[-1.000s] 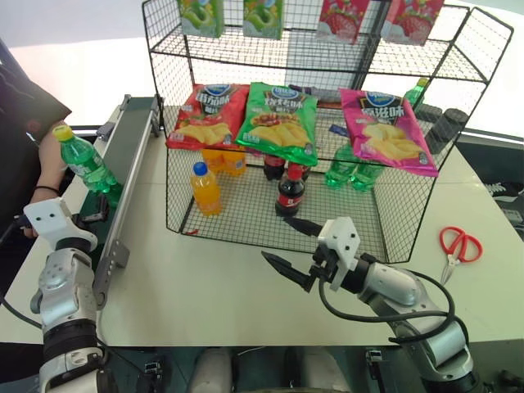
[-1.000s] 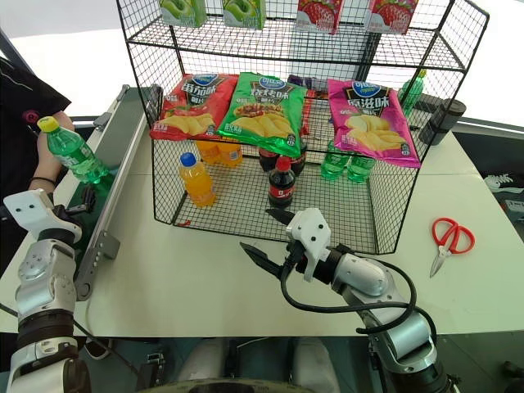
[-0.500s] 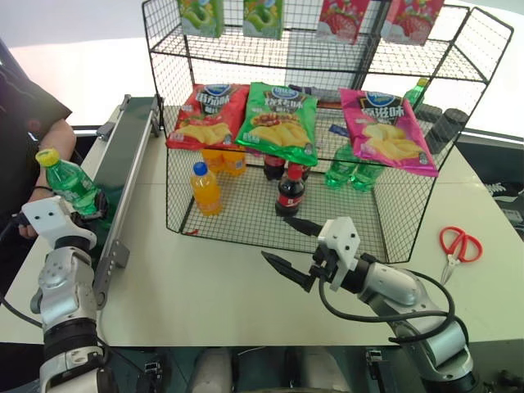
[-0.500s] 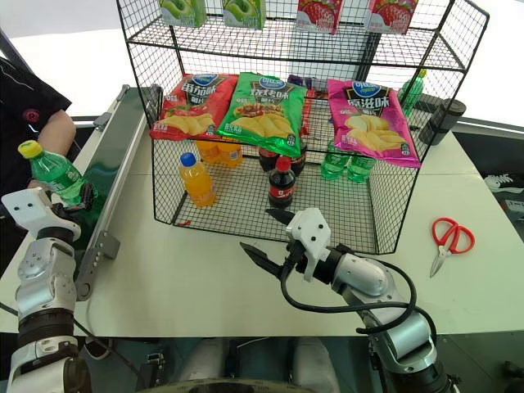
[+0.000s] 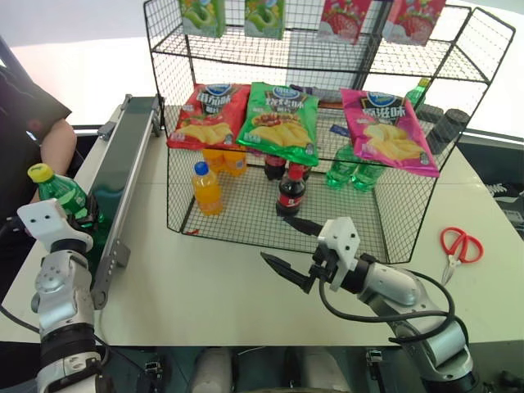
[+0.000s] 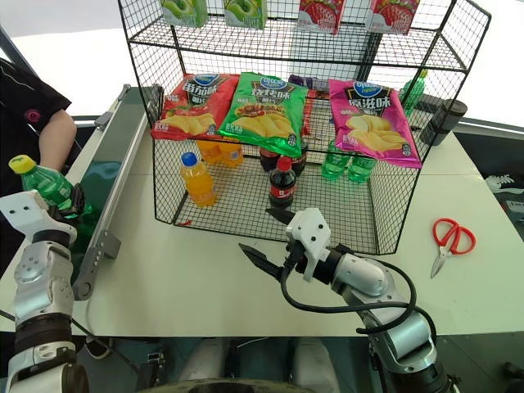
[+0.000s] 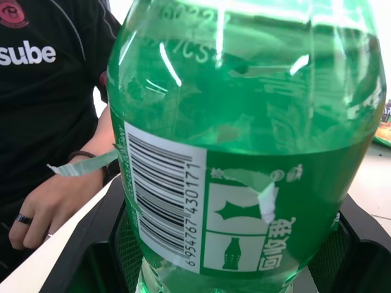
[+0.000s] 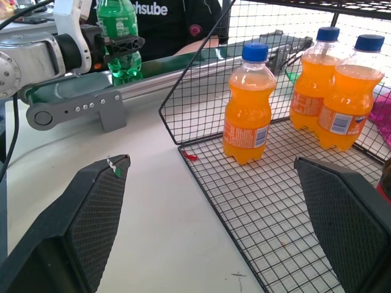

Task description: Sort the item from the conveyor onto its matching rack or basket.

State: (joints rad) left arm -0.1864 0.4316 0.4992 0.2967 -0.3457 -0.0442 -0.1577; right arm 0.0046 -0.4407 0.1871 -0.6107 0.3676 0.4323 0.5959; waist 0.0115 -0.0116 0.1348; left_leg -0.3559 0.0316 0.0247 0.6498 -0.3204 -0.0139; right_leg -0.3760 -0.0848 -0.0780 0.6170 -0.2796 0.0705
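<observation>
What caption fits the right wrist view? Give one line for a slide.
Open right end effector faces orange bottles in the rack; left end effector grips the green bottle.

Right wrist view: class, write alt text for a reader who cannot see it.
The open right claw faces three orange-drink bottles standing in the wire rack. Beyond it, the left claw grips a green soda bottle at the conveyor.

The left arm stands at the near left edge of the scene, forearm upright, and its left claw (image 5: 82, 214) is clamped on the green soda bottle (image 5: 64, 195), which leans left. The right arm reaches in from the near right, elbow bent, with its right claw (image 5: 284, 249) level, pointing left, the two black fingers (image 8: 91, 207) spread wide and holding nothing.
</observation>
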